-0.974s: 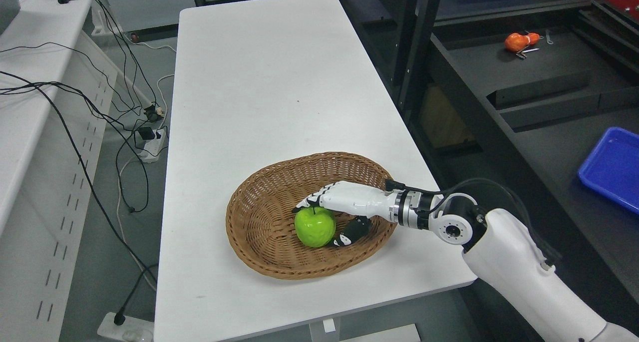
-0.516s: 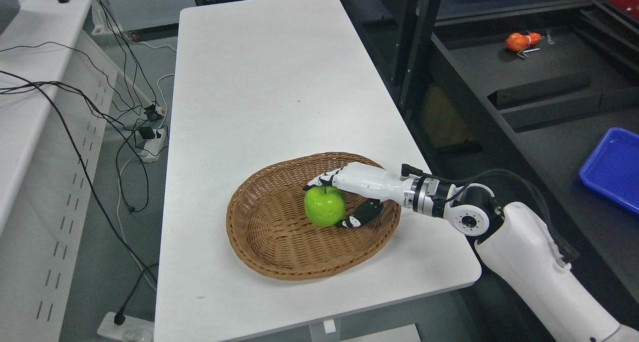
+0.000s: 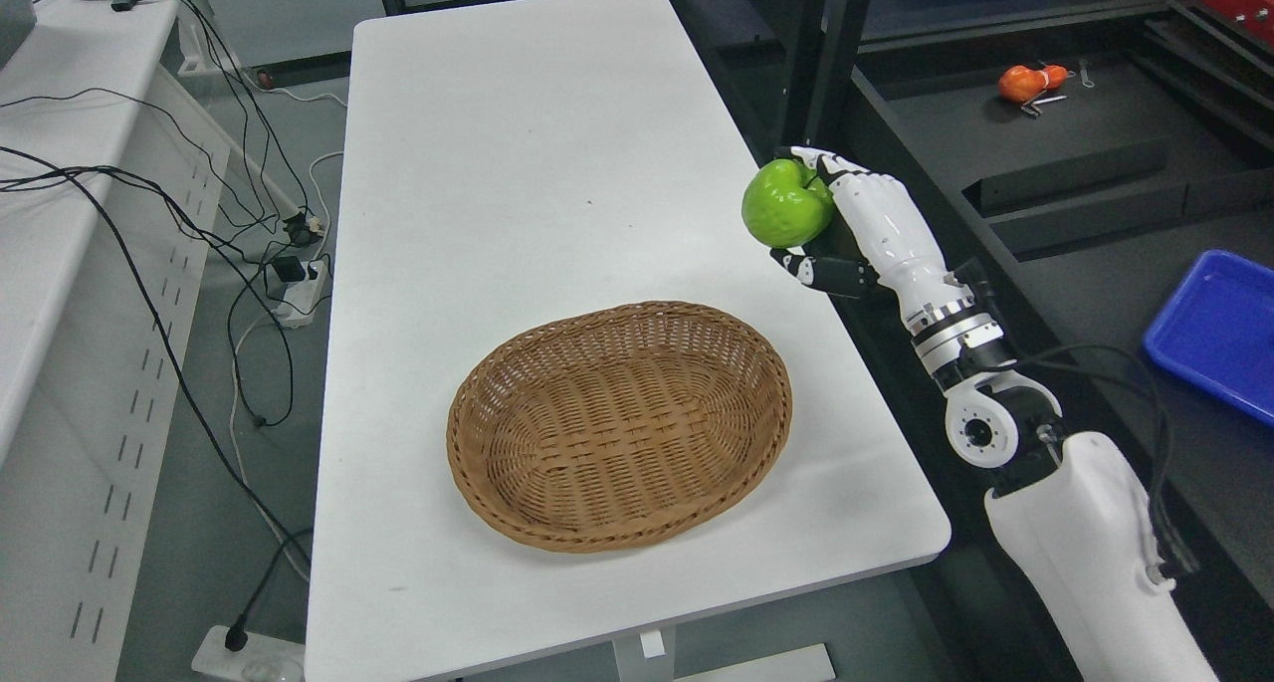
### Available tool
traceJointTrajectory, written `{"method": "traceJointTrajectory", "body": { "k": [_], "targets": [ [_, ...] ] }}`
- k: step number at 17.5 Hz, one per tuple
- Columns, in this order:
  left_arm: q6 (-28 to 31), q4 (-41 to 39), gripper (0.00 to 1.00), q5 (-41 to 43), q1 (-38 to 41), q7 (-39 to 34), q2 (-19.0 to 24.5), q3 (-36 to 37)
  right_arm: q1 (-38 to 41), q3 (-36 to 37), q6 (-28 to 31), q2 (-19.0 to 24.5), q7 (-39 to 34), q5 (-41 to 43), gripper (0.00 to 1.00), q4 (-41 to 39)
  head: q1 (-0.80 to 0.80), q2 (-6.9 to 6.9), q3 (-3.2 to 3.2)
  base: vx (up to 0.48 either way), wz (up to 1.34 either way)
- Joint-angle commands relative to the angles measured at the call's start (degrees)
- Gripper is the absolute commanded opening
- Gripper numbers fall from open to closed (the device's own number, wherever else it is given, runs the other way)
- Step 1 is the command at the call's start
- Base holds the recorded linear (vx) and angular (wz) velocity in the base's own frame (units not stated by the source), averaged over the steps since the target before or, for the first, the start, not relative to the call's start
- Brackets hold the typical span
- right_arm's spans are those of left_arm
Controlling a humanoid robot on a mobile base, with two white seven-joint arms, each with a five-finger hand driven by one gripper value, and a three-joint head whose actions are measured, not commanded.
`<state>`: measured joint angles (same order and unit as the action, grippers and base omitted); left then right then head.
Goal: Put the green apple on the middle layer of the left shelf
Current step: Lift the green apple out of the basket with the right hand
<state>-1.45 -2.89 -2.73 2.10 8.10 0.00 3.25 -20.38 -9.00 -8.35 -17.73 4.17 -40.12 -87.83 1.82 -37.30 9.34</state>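
The green apple (image 3: 786, 202) is up in the air above the right edge of the white table (image 3: 537, 164), gripped by my right hand (image 3: 834, 219), whose white fingers curl over its top while the dark thumb presses from below. The right arm reaches in from the lower right. The wicker basket (image 3: 478, 463) lies empty on the near part of the table. A dark shelf unit (image 3: 1055, 154) stands to the right, just beyond the hand. My left arm does not show.
An orange object (image 3: 1025, 82) lies on the dark shelf surface at the upper right. A blue tray (image 3: 1219, 329) sits at the right edge. Black shelf posts (image 3: 811, 55) rise just behind the apple. Cables (image 3: 229, 254) and a power strip (image 3: 284, 289) lie on the floor at left.
My right hand has lifted the apple out of the basket and carried it up and to the right, past the table's right edge. The basket now holds nothing.
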Motion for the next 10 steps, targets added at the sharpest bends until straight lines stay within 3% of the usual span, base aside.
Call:
{"method": "traceJointTrajectory", "body": {
  "k": [1,10],
  "targets": [
    [0.04,-0.01,1.0,0.0,0.01,-0.02,1.0,0.0,5.16,10.05,1.23,6.56,1.98,-2.95,0.0,-5.51,0.0,0.0,0.0,-0.038,-0.05],
    [0.04,0.08,1.0,0.0,0.01,-0.02,1.0,0.0,9.82,10.23,1.23,7.7,1.54,-2.86,0.0,-7.79,0.0,0.0,0.0,-0.139,0.05]
  ]
}}
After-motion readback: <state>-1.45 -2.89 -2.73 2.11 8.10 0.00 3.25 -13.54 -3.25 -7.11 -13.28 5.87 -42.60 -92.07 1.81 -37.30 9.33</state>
